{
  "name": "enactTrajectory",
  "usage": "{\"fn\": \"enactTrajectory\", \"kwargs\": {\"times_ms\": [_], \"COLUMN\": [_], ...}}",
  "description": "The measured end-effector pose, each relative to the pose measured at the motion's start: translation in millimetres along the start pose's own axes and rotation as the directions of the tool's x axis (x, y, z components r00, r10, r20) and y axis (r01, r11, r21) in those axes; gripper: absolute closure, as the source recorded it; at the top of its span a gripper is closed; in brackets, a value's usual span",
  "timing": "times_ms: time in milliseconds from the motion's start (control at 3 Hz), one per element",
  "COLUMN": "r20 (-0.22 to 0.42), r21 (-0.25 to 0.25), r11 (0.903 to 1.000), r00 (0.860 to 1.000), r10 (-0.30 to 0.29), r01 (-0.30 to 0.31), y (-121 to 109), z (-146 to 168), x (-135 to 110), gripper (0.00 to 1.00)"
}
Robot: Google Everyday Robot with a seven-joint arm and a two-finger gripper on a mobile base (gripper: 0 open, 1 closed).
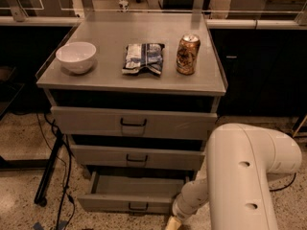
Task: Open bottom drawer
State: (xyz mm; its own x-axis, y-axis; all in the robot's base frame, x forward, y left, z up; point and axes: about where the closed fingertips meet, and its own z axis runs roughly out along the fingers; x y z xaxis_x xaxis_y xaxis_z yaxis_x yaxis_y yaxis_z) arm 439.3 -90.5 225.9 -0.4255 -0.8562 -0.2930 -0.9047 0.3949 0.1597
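The grey cabinet has three drawers. The bottom drawer (108,204) is the lowest one. It stands pulled out, its empty inside showing, with a small black bar handle (138,207) on its front. My white arm (244,176) reaches down at the right front of the cabinet. My gripper (172,223) sits at the bottom edge of the view, just below the drawer's front near its right corner, and is mostly cut off by the frame. The top drawer (132,122) and middle drawer (136,157) sit further in.
On the cabinet top stand a white bowl (76,56), a crumpled snack bag (143,58) and a brown can (187,54). A black stand leg and cables (50,174) lie on the floor at the left. Dark counters stand behind.
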Motion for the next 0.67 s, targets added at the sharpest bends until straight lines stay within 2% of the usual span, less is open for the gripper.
{"fn": "enactTrajectory", "kwargs": {"times_ms": [333,667], "r20": [-0.002,-0.021], "r21": [-0.01,-0.024], "r11": [0.9999,0.9993], "r00": [1.0,0.999], "r10": [-0.011,-0.03], "r01": [0.011,0.03], "y": [-9,-28], "z": [7,22], "x": [-8,-22], "gripper": [0.0,0.0]}}
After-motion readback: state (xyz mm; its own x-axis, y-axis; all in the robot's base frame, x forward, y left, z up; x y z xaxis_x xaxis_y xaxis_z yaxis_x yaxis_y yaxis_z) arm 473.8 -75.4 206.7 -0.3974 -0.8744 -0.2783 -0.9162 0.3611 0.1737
